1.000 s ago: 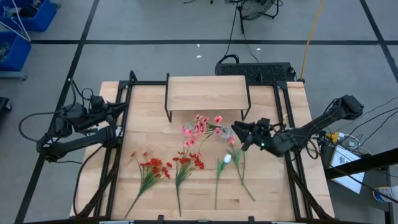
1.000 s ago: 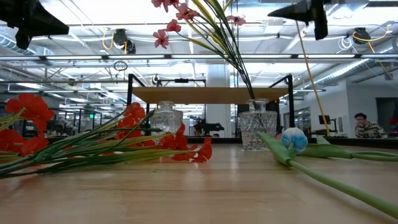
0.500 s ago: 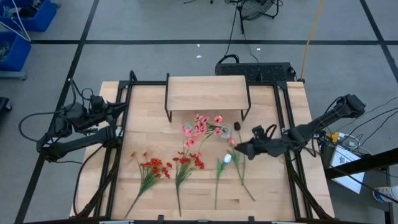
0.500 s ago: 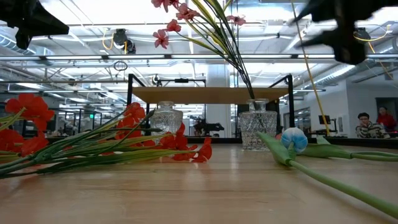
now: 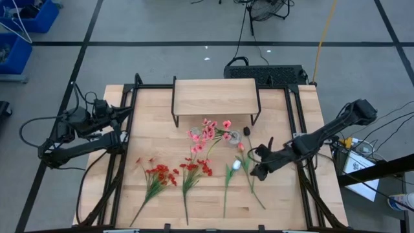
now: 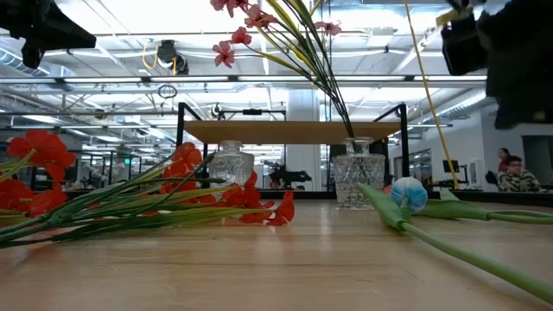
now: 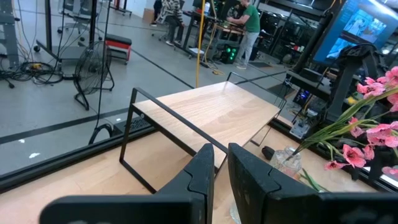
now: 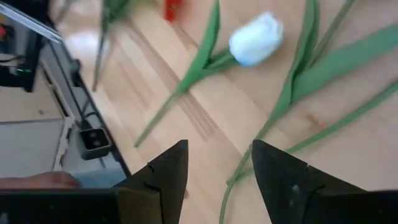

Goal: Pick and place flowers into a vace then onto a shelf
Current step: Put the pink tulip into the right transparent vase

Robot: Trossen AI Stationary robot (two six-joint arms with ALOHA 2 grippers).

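A clear glass vase (image 5: pixel 233 137) (image 6: pixel 356 177) stands on the table in front of the shelf (image 5: pixel 215 97) and holds a spray of pink blossoms (image 5: pixel 206 134). Two red sprays (image 5: pixel 160 175) lie flat on the table. Beside them lie a white tulip (image 5: pixel 236 165) (image 8: pixel 255 38) and a pink tulip (image 5: pixel 241 147). My right gripper (image 5: pixel 254 166) (image 8: pixel 217 180) hovers open above the tulip stems, just right of the white bud, touching nothing. My left gripper (image 5: pixel 124 115) (image 7: pixel 221 180) waits shut at the table's left edge.
The shelf stands on black legs at the table's far middle; its board (image 6: pixel 289 131) spans the low view behind the vase. A second glass vase (image 6: pixel 232 162) shows below that board. Black frame rails (image 5: pixel 299 123) run along both table sides. People are in the room beyond.
My right gripper has moved from beside the vase toward the table's near edge and down. It now hangs over the tulips and looms larger in the low view. The flowers and the vase have stayed put.
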